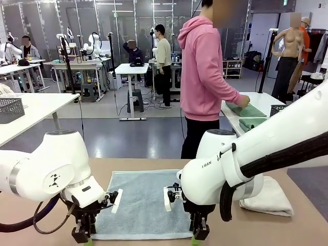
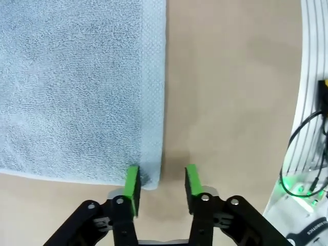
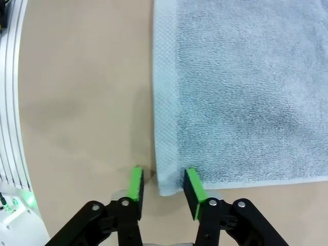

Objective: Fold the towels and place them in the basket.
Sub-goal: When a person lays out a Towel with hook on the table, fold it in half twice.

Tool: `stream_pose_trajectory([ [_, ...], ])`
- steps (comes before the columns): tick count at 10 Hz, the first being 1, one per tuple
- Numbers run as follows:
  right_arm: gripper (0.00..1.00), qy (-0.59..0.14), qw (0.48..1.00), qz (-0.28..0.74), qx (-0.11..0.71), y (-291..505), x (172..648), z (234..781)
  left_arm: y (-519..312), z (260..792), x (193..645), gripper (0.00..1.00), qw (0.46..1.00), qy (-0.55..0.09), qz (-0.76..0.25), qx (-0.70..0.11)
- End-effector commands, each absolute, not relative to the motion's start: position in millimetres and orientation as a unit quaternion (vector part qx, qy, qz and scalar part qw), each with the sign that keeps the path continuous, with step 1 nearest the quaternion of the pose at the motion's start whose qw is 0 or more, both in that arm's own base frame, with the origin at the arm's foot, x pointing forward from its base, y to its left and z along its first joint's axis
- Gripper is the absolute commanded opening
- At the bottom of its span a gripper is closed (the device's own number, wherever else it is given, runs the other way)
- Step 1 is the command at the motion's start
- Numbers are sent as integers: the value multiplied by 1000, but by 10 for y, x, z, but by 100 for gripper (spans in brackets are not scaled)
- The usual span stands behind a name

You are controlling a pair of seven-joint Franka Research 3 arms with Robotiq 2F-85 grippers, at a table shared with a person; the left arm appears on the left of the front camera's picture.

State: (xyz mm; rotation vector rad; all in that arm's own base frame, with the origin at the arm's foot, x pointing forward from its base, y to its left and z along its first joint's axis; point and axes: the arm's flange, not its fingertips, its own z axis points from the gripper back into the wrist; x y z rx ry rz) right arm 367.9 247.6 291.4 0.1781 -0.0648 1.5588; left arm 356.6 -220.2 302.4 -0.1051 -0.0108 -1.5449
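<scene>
A pale blue-grey towel [image 1: 143, 200] lies flat on the tan table in front of me. My left gripper [image 1: 82, 237] is down at its near left corner. In the left wrist view the left gripper [image 2: 161, 177] is open, its green pads either side of that towel corner [image 2: 148, 177]. My right gripper [image 1: 199, 237] is at the near right corner. In the right wrist view the right gripper [image 3: 164, 179] also stands open, astride the towel edge [image 3: 166, 174]. A folded cream towel [image 1: 269, 197] lies to the right. A dark mesh basket [image 1: 10, 108] stands on the left side table.
A person in a pink hoodie [image 1: 205, 66] stands at a white table on the far right, one hand on green towels [image 1: 251, 111]. Beside them shows the corner of another dark mesh basket [image 1: 277, 108]. Bare tabletop [image 2: 230, 102] borders the towel on both sides.
</scene>
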Motion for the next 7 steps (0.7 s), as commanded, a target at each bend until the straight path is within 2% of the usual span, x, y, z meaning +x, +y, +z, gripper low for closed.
stream_pose_trajectory([
  [1,5,-25,699,708,96,2477,3694,2819,-2220,2976,3574,2,715,12,-698,-44],
  [2,0,-21,699,710,90,2497,3686,2835,-2214,2974,3586,0,716,11,-697,-44],
  [7,0,-17,704,705,78,2518,3666,2936,-2203,3035,3624,0,725,2,-687,-46],
])
